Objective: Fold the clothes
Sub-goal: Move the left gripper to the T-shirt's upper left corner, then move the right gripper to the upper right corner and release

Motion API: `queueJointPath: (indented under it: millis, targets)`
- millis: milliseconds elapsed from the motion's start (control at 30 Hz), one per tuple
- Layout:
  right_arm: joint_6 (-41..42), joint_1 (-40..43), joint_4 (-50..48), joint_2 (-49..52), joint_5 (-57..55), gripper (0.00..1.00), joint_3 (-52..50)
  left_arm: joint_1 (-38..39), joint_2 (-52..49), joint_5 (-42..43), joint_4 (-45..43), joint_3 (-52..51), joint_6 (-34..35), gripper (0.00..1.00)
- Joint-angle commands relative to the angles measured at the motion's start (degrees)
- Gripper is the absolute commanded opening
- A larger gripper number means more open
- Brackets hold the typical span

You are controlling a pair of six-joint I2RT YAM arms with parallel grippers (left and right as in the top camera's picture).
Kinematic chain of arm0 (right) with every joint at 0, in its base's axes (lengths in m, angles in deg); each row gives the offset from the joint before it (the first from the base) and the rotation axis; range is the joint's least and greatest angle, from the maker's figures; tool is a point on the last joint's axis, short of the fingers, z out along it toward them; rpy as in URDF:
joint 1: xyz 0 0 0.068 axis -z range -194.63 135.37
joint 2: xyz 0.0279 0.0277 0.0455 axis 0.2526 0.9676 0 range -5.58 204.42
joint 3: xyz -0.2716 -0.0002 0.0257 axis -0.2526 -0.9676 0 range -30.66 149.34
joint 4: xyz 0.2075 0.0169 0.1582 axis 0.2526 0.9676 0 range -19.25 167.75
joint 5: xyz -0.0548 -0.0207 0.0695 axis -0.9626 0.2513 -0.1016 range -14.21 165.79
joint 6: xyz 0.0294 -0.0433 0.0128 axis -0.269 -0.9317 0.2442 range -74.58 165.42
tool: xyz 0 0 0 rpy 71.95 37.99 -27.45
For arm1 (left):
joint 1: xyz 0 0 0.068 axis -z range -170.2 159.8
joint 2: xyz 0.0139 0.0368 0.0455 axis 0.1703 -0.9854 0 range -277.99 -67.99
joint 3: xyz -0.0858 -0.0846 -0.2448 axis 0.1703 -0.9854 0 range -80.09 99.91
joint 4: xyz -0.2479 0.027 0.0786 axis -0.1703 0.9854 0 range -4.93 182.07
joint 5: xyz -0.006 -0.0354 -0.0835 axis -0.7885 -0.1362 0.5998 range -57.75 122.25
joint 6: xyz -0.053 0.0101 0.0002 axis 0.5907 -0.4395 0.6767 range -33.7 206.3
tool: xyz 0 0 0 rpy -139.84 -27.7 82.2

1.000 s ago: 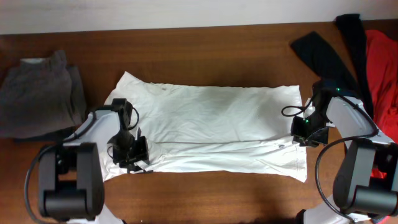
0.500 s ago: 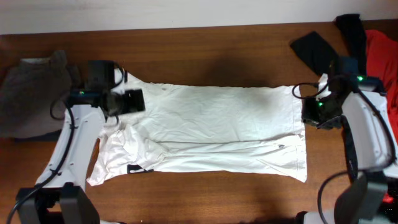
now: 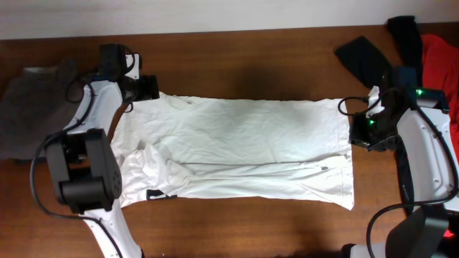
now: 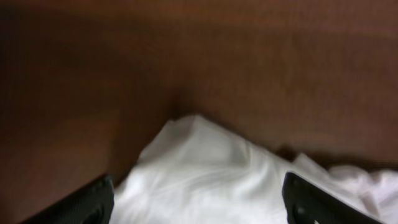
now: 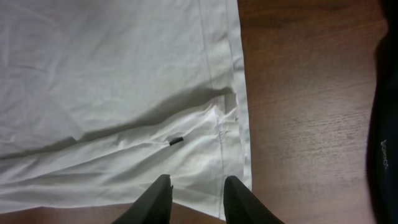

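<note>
And the left arm has swung away! A second ago it sat low at the T-shirt's 7 o'clock corner. Now the left gripper [image 3: 150,87] is up at the 10 o'clock corner, at the far edge of the cloth. Its fingers [image 4: 93,200] stand released and wide, and the wrist view shows the white corner lying loose between them, not pinched.

The corner it left behind has dropped in a rumple at 7 o'clock, with a scrap of the black print [image 3: 161,195] peeking out.

Over on the other side, the right gripper [image 5: 198,196] has edged up above the hem at 3 o'clock. Its fingers [image 5: 158,196] are parted a little and poised over the seam, grasping nothing that I can see.

The white T-shirt [image 3: 244,140] lies stretched lengthwise across the middle of the worktop [image 3: 244,64]. Its near long edge is already turned up in a band.

My read is that one lengthwise fold is done and the left arm is lining up on the far edge for the next. That rumpled sleeve may need smoothing first.

The black garment [image 3: 369,61] and the orange-red one [image 3: 439,64] wait at 2 o'clock, and a grey garment [image 3: 36,107] lies at 9 o'clock.
</note>
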Motion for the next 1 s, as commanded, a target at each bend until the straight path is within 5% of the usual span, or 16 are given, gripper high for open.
queueJointPath:
  millis: [0, 433, 600, 967]
  targets:
    - [-0.5, -0.3, 0.2, -0.7, 0.3, 0.33, 0.5, -0.2, -2.0, 4.1, -5.1, 1.3, -1.2, 0.84]
    - [-0.5, -0.3, -0.4, -0.7, 0.3, 0.33, 0.5, 0.0, -3.8, 4.1, -5.8, 0.6, -1.3, 0.59]
    - [-0.5, -0.3, -1.4, -0.7, 0.3, 0.33, 0.5, 0.0, -4.0, 4.3, -3.5, 0.6, -1.2, 0.01]
    - [-0.5, -0.3, -16.6, 1.7, 0.1, 0.43, 0.5, -0.6, 4.1, 5.8, 11.8, 2.6, 0.7, 0.0]
